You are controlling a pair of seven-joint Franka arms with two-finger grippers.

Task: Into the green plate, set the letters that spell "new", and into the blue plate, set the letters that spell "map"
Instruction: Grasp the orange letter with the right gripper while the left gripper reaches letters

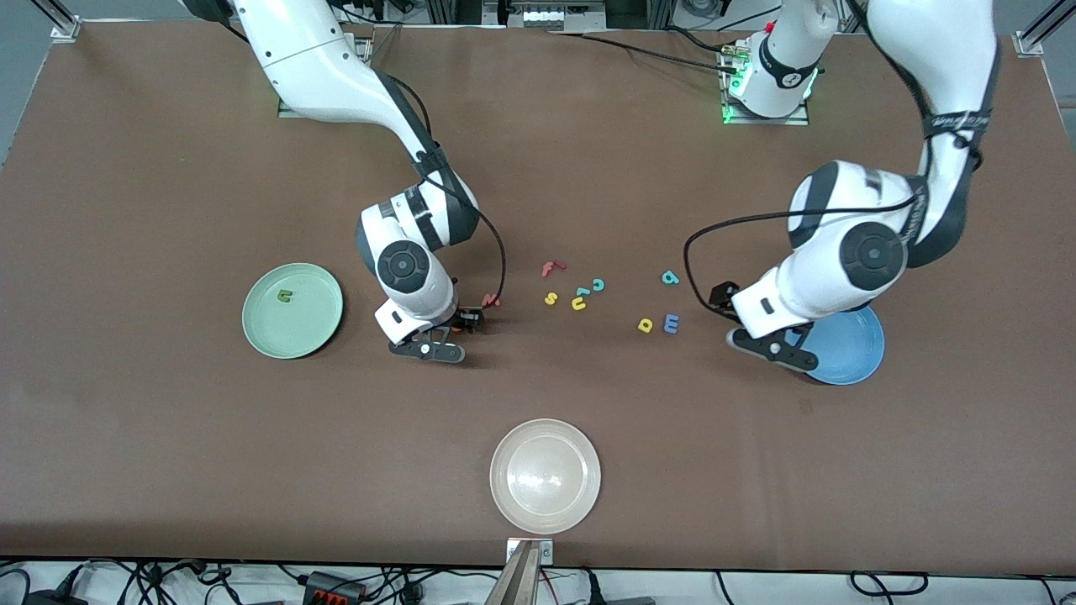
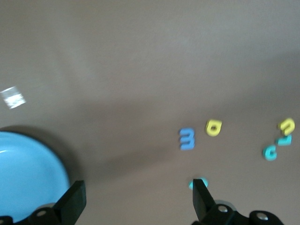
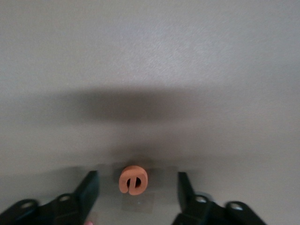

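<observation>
Right gripper (image 3: 137, 187) jaws open astride orange e (image 3: 133, 179), left gripper (image 2: 137, 199) jaws open over table (image 1: 168, 168); may squirt out w/ off-center pinch.

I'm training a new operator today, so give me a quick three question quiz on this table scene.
1. True or false: the green plate already holds the dark green n.
2. What sits between the right gripper fingers: A) orange e B) red f C) yellow s?
3. Fill in: the left gripper is over the table beside the ___ plate.

Key: 1 true; 2 A; 3 blue.
</observation>
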